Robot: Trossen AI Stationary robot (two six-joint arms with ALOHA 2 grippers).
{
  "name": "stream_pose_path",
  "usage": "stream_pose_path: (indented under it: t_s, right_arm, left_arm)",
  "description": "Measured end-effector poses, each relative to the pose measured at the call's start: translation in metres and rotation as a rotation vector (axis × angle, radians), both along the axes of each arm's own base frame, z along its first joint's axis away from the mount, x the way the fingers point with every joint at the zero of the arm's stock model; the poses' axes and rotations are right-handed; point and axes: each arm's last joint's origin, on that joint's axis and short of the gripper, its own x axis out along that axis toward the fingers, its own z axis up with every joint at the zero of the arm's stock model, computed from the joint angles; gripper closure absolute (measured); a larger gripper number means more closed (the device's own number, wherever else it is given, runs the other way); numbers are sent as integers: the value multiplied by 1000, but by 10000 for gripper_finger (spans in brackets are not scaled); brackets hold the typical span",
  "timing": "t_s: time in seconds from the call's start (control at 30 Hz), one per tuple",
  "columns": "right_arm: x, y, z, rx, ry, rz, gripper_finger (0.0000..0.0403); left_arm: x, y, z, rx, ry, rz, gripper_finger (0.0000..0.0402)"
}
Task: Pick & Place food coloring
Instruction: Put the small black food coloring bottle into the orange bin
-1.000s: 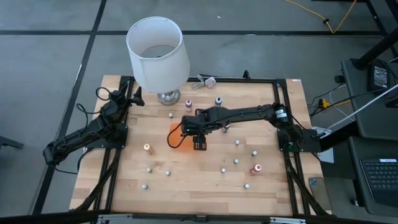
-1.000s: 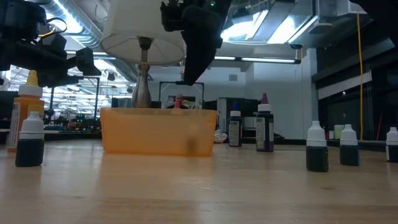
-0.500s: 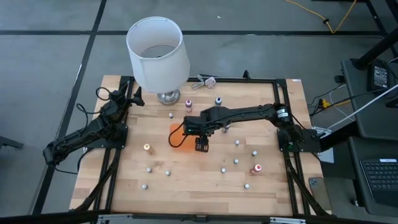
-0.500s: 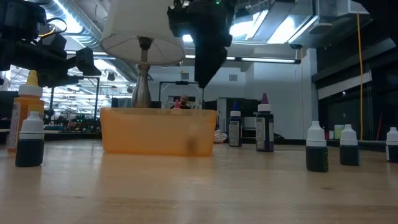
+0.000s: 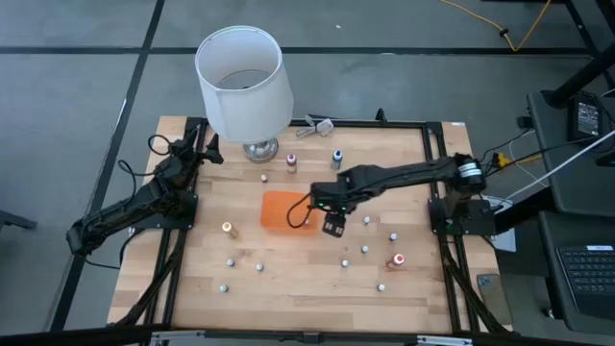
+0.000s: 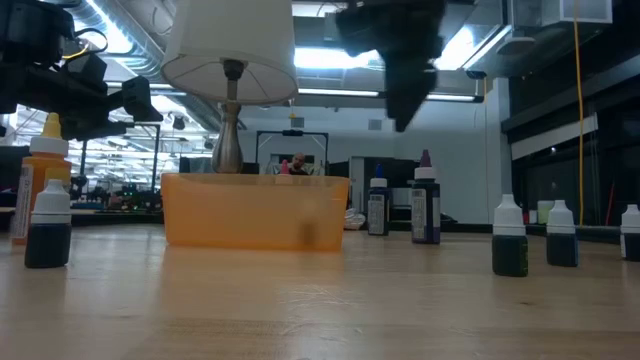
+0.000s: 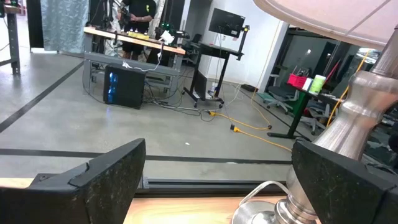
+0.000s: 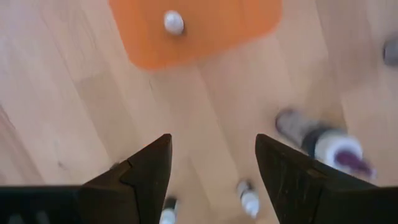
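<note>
Many tiny food coloring bottles stand scattered on the wooden table, among them an orange one (image 5: 227, 229), a red one (image 5: 396, 259) and whitish-capped ones (image 5: 366, 221). One bottle (image 8: 173, 22) stands inside the flat orange tray (image 5: 279, 216). My right gripper (image 5: 333, 227) hangs open and empty above the table, just right of the tray; it also shows in its wrist view (image 8: 211, 143) and in the low view (image 6: 405, 110). My left gripper (image 7: 217, 155) is open and empty at the table's far left, beside the lamp's base (image 7: 348, 155).
A big white-shaded lamp (image 5: 243, 82) stands at the far edge, left of centre. Two darker bottles (image 5: 291, 161) (image 5: 336, 156) stand behind the tray. A purple-topped bottle (image 8: 336, 146) lies or stands close under my right gripper. Bare wood shows along the near edge.
My right gripper has gone from above the orange tray toward the table's right edge, staying at about the same height, and now hangs past the tray's right side. The bottles and the tray have stayed where they were.
</note>
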Motion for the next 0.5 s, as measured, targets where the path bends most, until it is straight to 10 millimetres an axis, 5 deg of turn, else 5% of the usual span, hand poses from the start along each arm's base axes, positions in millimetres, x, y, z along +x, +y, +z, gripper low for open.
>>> stream_pose_path:
  t_s: [0.5]
  right_arm:
    - [-62,2,-23,48,106,-389,171]
  left_arm:
    - [0,0,0,0,0,0,10]
